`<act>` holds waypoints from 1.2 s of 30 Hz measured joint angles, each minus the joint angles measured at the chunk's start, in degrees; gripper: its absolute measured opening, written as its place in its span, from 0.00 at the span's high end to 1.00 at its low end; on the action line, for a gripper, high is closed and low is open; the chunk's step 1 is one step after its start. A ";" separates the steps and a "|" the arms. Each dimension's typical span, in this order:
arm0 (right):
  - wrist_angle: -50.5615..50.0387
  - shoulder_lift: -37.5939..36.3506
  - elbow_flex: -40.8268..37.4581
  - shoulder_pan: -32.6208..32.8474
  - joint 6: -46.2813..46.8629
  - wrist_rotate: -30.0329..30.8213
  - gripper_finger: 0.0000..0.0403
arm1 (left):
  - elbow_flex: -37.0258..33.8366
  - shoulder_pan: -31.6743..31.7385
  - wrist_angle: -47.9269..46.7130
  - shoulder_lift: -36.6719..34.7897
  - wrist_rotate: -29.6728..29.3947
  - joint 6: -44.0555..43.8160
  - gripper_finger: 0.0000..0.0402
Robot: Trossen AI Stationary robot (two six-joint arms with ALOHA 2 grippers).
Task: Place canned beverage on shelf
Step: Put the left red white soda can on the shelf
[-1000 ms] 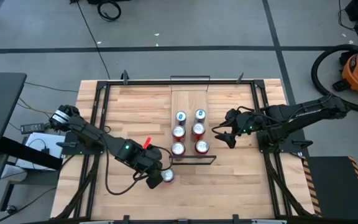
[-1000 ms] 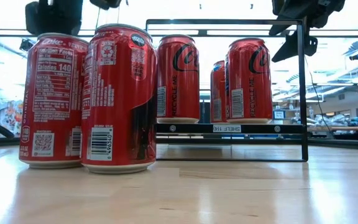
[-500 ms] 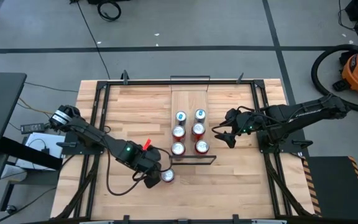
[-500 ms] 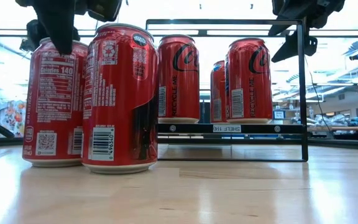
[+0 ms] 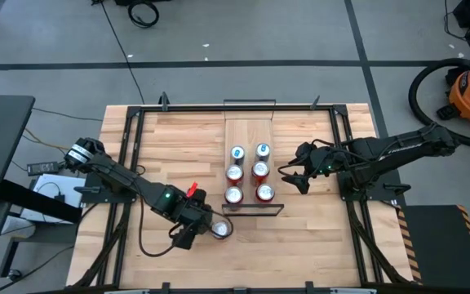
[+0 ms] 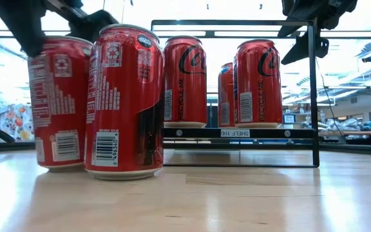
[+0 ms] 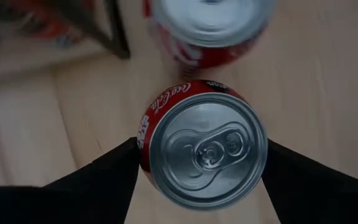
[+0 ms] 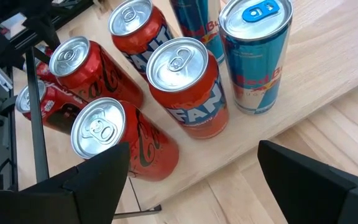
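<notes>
Near the surface's point(image 5: 170, 139) front edge | left gripper point(image 7: 201, 180) fingers pinching red aluminium cola can point(image 7: 204, 149) upright, ready for lifting | narrow light-wood shelf point(image 5: 246, 135) holding six cans, far half bare | right gripper point(image 5: 294, 180) beside shelf, fingers spread, waiting clear

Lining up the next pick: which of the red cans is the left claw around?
The red can standing on the tabletop between the left claw fingers; its neighbour stands free and the others sit on the shelf.

- A light wooden plank tabletop point(image 5: 300, 237) fills the middle of the high view, framed by black metal rails.
- A narrow light-wood shelf point(image 5: 250, 131) with black wire end rails rests on it at centre.
- Two red Coca-Cola cans stand upright on the planks below the shelf's lower left corner: one point(image 5: 220, 229) nearer, another point(image 6: 55, 103) just beside it.
</notes>
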 joint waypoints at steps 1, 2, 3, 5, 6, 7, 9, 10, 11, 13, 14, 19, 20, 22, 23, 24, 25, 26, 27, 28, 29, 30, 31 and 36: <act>0.00 0.00 0.00 0.00 0.02 0.00 0.10 | 0.00 0.00 -0.03 0.00 0.00 3.40 0.24; 0.00 0.00 0.00 0.00 0.08 0.00 0.10 | 0.00 -0.02 -0.07 0.00 -0.02 6.16 0.24; -0.02 0.00 0.00 0.00 0.24 0.00 0.10 | 0.00 -0.02 -0.11 -0.02 -0.04 8.03 0.23; 0.00 0.00 0.00 0.00 0.53 0.01 0.10 | 0.08 -0.02 -0.24 -0.02 -0.09 8.75 0.23; 0.00 0.00 0.00 0.01 0.62 0.02 0.10 | 0.15 -0.02 -0.36 0.00 -0.14 8.24 0.22; 0.00 0.00 0.00 0.02 0.66 0.02 0.10 | 0.29 -0.02 -0.57 0.03 -0.18 7.52 0.22; 0.00 0.00 0.00 0.02 0.68 0.02 0.10 | 0.58 0.02 -0.77 0.11 -0.26 5.70 0.21; 0.04 0.00 0.00 0.02 0.68 0.02 0.10 | 0.76 0.02 -0.98 0.17 -0.32 4.87 0.21; 0.10 0.00 0.00 0.02 0.68 0.02 0.10 | 0.86 0.02 -1.08 0.19 -0.37 3.84 0.21; 0.35 0.00 0.00 0.02 0.68 0.02 0.10 | 1.01 0.04 -1.20 0.20 -0.37 1.45 0.21; 0.38 0.00 0.00 0.02 0.68 0.02 0.10 | 1.05 0.22 -1.19 0.20 -0.37 0.22 0.21; 0.37 0.00 0.00 0.02 0.64 0.02 0.10 | 1.09 1.01 -1.36 0.20 -0.18 -4.80 0.21; 0.37 0.00 0.00 0.02 0.63 0.02 0.10 | 1.09 1.24 -1.36 0.18 -0.20 -5.50 0.21; 0.37 0.00 0.00 0.02 0.65 -0.01 0.10 | 1.13 1.65 -1.56 0.17 -0.17 -6.97 0.21; 0.37 0.00 -0.01 0.02 0.63 -0.02 0.10 | 1.14 1.85 -1.81 0.17 -0.17 -7.81 0.21; 0.39 0.00 0.00 0.02 0.63 -0.05 0.10 | 1.14 2.04 -2.02 0.17 -0.16 -8.75 0.21; 0.39 0.00 0.00 0.02 0.63 -0.11 0.10 | 1.14 2.28 -2.08 0.17 -0.13 -9.71 0.21; 0.37 0.00 -0.02 0.02 0.61 -0.13 0.10 | 1.14 2.47 -2.03 0.17 -0.11 -10.75 0.21; 0.39 0.00 -0.02 0.02 0.62 -0.13 0.10 | 1.16 2.71 -1.95 0.17 -0.11 -12.02 0.21; 0.39 0.00 -0.02 0.02 0.61 -0.17 0.10 | 1.20 2.96 -1.91 0.17 0.03 -13.48 0.21; 0.37 0.00 -0.02 0.02 0.61 -0.20 0.10 | 1.20 3.17 -1.92 0.17 0.37 -14.90 0.21; 0.38 0.00 -0.02 0.02 0.60 -0.35 0.10 | 1.20 3.33 -2.03 0.16 1.03 -16.06 0.21; 0.39 0.00 -0.02 0.02 0.55 -0.38 0.10 | 1.20 3.54 -2.13 0.15 1.91 -16.39 0.21; 0.39 0.00 -0.02 0.02 0.03 -0.39 0.10 | 1.20 3.83 -2.08 0.11 4.57 -13.02 0.21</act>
